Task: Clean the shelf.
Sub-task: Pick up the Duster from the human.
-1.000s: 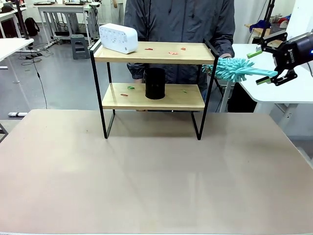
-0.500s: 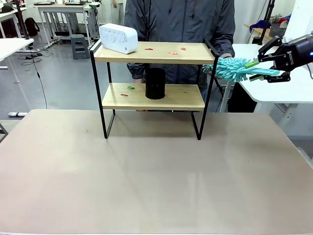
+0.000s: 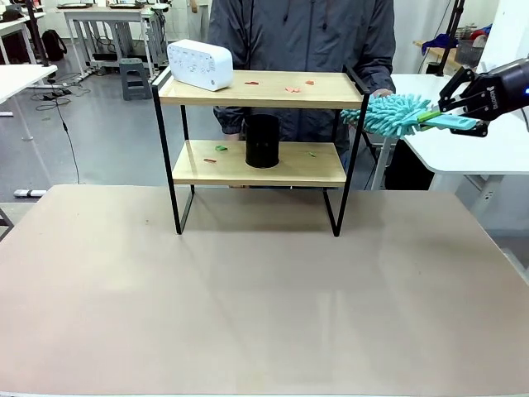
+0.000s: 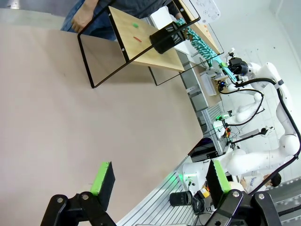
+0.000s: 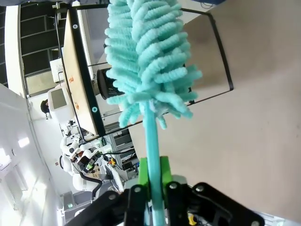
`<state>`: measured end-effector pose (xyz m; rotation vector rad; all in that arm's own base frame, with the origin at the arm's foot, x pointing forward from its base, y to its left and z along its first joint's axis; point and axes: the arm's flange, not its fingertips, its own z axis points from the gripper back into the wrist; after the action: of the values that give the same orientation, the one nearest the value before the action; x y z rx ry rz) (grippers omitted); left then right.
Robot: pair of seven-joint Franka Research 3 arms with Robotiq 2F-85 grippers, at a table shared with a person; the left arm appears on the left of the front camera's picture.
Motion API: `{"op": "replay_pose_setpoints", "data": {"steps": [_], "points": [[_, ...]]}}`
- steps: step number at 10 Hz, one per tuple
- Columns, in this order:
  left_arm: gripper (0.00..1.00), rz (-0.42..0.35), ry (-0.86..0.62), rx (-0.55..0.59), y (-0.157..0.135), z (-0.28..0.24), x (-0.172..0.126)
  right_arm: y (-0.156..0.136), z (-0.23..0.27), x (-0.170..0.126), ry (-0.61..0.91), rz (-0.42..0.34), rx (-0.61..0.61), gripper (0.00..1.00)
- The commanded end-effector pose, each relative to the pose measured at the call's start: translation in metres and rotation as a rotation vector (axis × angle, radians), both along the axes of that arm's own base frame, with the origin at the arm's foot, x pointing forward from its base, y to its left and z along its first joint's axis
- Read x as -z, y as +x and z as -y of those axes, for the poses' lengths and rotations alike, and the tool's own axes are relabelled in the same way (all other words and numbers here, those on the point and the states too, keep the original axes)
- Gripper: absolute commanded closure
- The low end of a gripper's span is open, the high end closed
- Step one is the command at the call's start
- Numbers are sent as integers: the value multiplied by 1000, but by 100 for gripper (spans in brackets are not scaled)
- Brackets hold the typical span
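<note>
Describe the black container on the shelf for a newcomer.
Find the two-tier wooden shelf at the table's far side. On its lower board, midway, stands a black cylindrical container. It's the only tall dark item there; neighbours are tiny red and green scraps.

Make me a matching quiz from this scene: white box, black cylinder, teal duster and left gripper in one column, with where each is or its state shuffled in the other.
Column one
1. white box
2. black cylinder
3. teal duster
4. left gripper

Column two
A. on the lower board of the shelf
B. clamped in the right gripper
C. open, above the table
D. left end of the top board

Pairs: 1-D, 2-A, 3-B, 4-C
</note>
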<state>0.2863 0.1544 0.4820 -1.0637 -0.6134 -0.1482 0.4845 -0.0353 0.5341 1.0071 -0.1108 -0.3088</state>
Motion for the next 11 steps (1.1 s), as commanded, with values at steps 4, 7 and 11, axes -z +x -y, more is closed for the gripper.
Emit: {"op": "replay_pose_setpoints", "data": {"steps": [4,7,11], "points": [[0,25,-6,6,2,1,-1,-34,20,-28,-49,221,-85,100],[0,25,-6,6,2,1,-1,-167,93,-92,-417,486,-242,100],[0,25,-6,6,2,1,-1,-275,118,-57,-458,466,-614,100]]}}
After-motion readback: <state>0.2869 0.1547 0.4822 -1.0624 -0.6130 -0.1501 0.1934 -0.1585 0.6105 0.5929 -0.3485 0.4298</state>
